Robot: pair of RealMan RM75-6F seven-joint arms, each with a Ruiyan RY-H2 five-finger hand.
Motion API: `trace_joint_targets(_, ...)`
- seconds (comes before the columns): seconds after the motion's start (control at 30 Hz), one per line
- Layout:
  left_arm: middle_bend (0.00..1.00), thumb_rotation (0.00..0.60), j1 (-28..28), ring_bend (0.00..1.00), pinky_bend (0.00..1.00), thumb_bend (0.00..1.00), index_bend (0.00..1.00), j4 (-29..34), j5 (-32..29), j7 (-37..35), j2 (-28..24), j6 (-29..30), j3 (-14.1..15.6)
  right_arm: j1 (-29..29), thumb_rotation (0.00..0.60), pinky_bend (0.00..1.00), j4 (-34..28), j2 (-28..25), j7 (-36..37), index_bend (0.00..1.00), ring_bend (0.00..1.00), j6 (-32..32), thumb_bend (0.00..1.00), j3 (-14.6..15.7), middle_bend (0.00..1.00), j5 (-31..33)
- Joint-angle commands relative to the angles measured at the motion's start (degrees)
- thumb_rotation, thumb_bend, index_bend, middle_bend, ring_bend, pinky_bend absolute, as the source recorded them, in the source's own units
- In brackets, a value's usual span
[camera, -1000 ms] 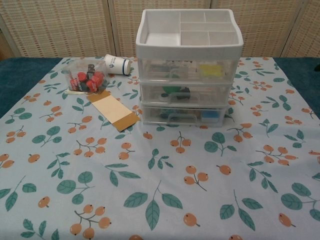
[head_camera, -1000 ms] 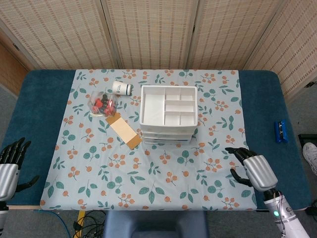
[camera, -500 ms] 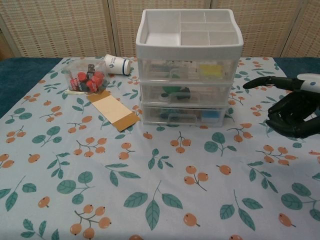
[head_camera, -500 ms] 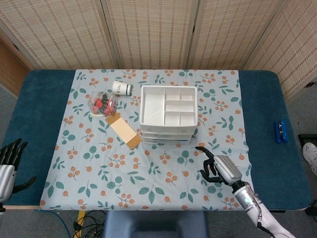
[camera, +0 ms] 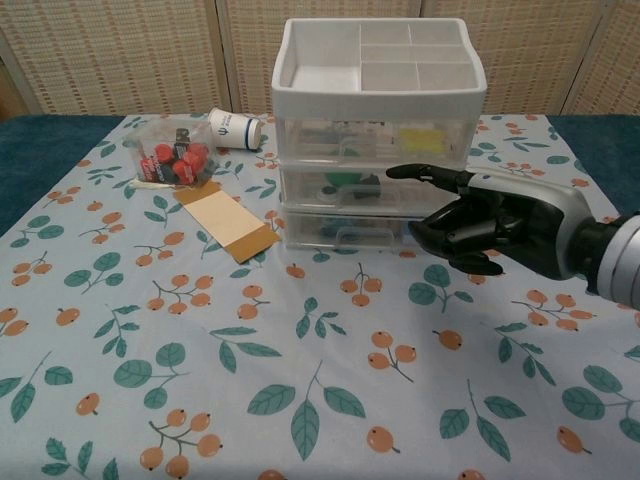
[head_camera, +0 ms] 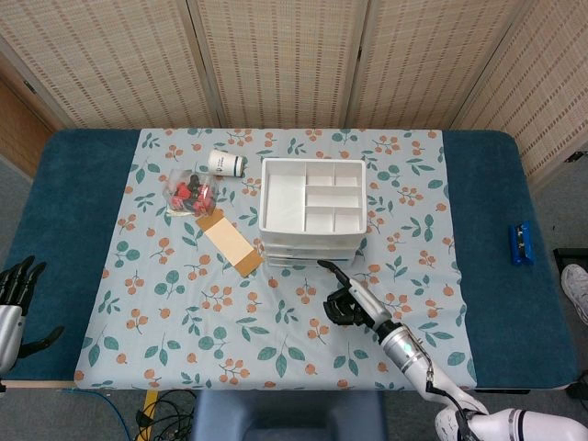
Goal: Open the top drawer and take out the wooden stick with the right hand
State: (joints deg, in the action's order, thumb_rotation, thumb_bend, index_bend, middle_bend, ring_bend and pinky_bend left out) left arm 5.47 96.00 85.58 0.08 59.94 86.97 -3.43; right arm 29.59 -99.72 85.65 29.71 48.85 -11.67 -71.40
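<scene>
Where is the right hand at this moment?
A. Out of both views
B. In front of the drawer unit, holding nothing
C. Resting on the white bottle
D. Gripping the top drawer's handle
B: the right hand hangs before the white plastic three-drawer unit, fingers partly curled, holding nothing; all drawers look closed.

A floral tablecloth with orange berries and green leaves covers the middle of a dark blue table. In the upper left of the head view, a white cylindrical bottle lies on its side. Just below and left of it sits a clear bag of red pieces. A tan cardboard strip runs diagonally from that bag toward the centre of the frame. At the right edge, a small blue object rests on the bare table. Woven folding screens fill the top of the frame.
</scene>
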Motion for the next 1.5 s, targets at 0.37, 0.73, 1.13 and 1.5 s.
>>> trace_joint_targets(0.37, 0.0, 0.6, -0.1, 0.0, 0.07, 0.16, 0.03, -0.4, -0.4, -0.2, 0.1, -0.2, -0.2, 2.0, 0.6, 0.93, 5.5, 4.6, 4.3, 0.02, 0.92, 0.2, 0.57, -2.0, 0.83, -0.5)
trace_joint_targets(0.73, 0.0, 0.6, -0.1, 0.0, 0.07, 0.16, 0.03, -0.4, -0.6, -0.1, 0.1, -0.3, -0.3, 4.2, 0.6, 0.93, 8.3, 6.3, 5.8, 0.02, 0.92, -1.2, 0.57, -3.5, 0.83, 0.2)
trace_joint_targets(1.13, 0.0, 0.6, -0.1, 0.0, 0.07, 0.16, 0.03, -0.4, -1.1, -0.2, -0.1, -0.8, -0.4, 6.0, 0.6, 0.93, 10.5, 7.3, 6.3, 0.02, 0.92, -2.3, 0.57, -4.3, 0.83, 0.8)
trace_joint_targets(1.5, 0.0, 0.6, -0.2, 0.0, 0.07, 0.16, 0.03, -0.4, -1.2, -0.2, -0.2, -0.8, -0.4, 7.3, 0.6, 0.93, 12.0, 8.2, 6.4, 0.02, 0.93, -3.3, 0.58, -4.6, 0.83, 1.4)
